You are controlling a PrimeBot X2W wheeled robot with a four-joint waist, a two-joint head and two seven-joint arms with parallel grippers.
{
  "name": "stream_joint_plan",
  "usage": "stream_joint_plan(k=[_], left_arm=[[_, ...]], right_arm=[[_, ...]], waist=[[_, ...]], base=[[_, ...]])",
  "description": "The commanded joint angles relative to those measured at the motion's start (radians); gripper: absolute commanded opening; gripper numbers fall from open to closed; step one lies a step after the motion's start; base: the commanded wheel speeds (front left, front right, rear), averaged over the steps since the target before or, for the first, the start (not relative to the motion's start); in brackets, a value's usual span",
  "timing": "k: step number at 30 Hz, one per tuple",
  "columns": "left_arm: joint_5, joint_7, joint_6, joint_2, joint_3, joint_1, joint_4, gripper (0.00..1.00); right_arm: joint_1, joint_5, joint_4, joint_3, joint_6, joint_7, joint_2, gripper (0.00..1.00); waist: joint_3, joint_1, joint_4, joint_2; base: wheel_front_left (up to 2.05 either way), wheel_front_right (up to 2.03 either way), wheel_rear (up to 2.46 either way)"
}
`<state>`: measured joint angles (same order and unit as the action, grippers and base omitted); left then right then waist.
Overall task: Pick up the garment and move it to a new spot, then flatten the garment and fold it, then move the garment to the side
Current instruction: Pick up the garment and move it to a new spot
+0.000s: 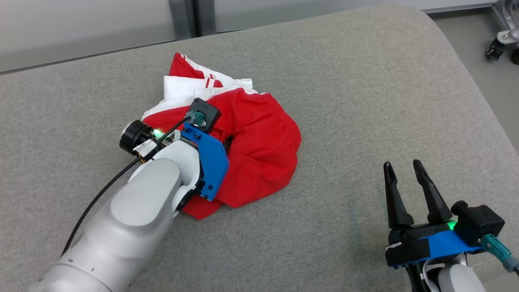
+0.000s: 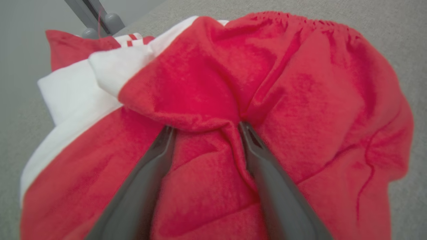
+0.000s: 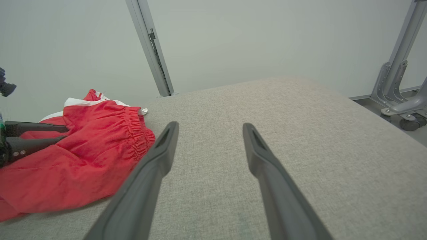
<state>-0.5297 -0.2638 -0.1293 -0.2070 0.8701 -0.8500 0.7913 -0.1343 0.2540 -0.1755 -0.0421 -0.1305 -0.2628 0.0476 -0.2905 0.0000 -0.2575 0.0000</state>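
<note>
Lying crumpled on the grey bench [image 1: 365, 81], the red and white garment [image 1: 259, 138] sits directly under the left gripper [image 2: 205, 128], whose fingers [image 2: 150, 173] are spread and pressed into the cloth with a raised red fold between their tips. The right gripper [image 1: 402, 164] has its fingers [image 3: 146, 173] spread too, with bare bench between them and the garment well off to their left.

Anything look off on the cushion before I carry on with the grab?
Nothing stands out. The red and white fabric garment lies bunched on the grey upholstered cushion, no tears visible. The open left tool straddles a red fold; the right tool sits open, apart.
</note>
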Motion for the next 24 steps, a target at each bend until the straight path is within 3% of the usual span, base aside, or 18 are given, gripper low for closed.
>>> stream_joint_plan(k=[1, 2, 3, 4, 13, 24], left_arm=[[-0.011, -0.003, -0.002, 0.001, 0.012, -0.020, 0.006, 1.00], [-0.018, 0.000, -0.002, 0.001, 0.018, -0.023, 0.008, 0.53], [-0.024, 0.012, -0.002, 0.002, 0.023, -0.028, 0.009, 0.36], [-0.025, 0.019, -0.002, 0.000, 0.030, -0.036, 0.012, 0.00], [-0.056, 0.096, -0.002, 0.024, 0.072, -0.078, 0.043, 0.00], [-0.058, 0.264, -0.002, 0.089, 0.073, -0.192, -0.045, 0.00]], right_arm=[[-0.012, 0.005, -0.001, -0.003, 0.000, -0.003, 0.005, 1.00], [-0.013, 0.007, -0.001, -0.005, 0.000, -0.003, 0.005, 1.00], [-0.014, 0.008, -0.002, -0.007, 0.000, -0.003, 0.005, 1.00], [-0.016, 0.010, -0.002, -0.008, 0.000, -0.003, 0.005, 1.00], [0.000, 0.000, -0.015, -0.012, 0.000, -0.003, 0.005, 1.00], [0.025, -0.007, -0.019, -0.006, 0.000, -0.003, 0.005, 1.00]], waist=[[-0.001, 0.0000, -0.004, 0.0000], [-0.001, 0.0000, -0.007, 0.0000], [-0.002, 0.0000, -0.009, 0.0000], [-0.001, 0.0000, -0.012, 0.0000], [0.032, 0.0000, -0.019, 0.0000], [0.079, 0.0000, 0.009, 0.0000]], base=[[0.00, 0.00, 0.00], [0.00, 0.00, 0.00], [0.00, 0.00, 0.00], [0.00, 0.00, 0.00], [0.00, 0.00, 0.00], [0.00, 0.00, 0.00]])
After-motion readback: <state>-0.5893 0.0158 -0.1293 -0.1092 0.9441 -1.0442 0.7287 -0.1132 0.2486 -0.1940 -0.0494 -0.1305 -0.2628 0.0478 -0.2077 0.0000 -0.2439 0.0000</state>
